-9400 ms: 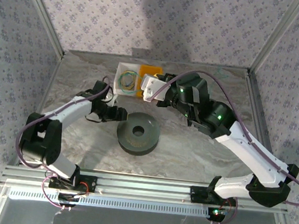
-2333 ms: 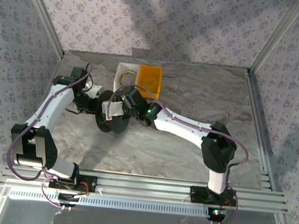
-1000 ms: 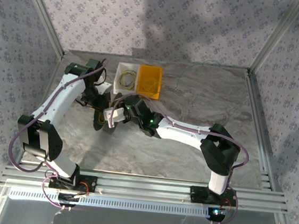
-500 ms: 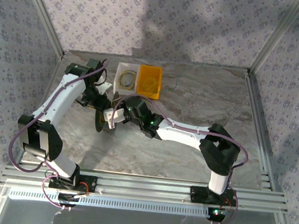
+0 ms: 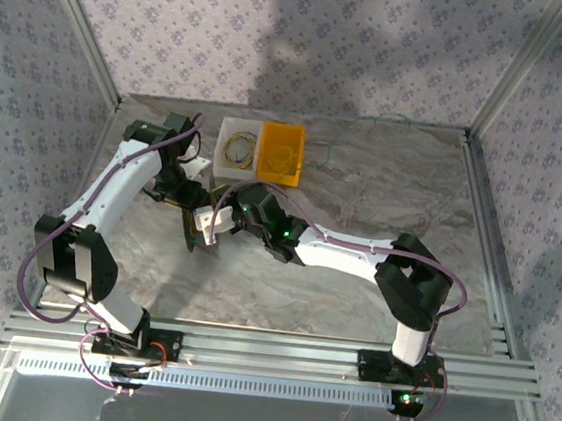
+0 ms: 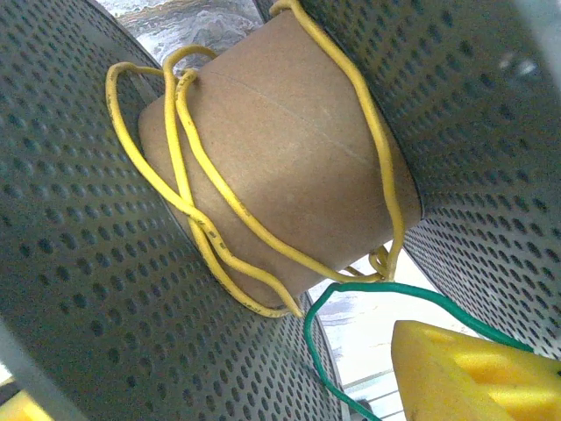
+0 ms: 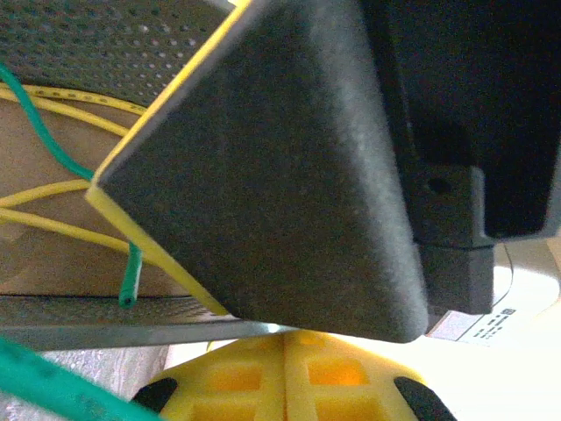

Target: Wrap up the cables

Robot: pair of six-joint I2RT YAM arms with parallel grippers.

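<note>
The dark grey spool [image 5: 190, 229] stands on edge left of centre, with my left gripper [image 5: 188, 201] open at it from behind. In the left wrist view the yellowish cable [image 6: 210, 246] is wound loosely round the brown core [image 6: 289, 149] between the perforated flanges. A teal-green cable [image 6: 307, 333] loops just below the core, above my left gripper [image 6: 237, 386]. My right gripper [image 5: 209, 225] is at the spool's right face. Its yellow fingers [image 7: 254, 377] are pressed together, and the teal-green cable [image 7: 131, 272] runs past them, its free end hanging in front of the core.
A white bin [image 5: 226, 127] with small wire loops and an orange bin [image 5: 280, 153] stand at the back, just behind the spool. A thin loose wire [image 5: 370, 124] lies near the back wall. Both arms cross the left half of the table; metal frame rails edge it.
The spool lay flat at centre 9.4 s ago; it stands on edge at the left. Over the last second it turned more edge-on and my right gripper barely moved.
</note>
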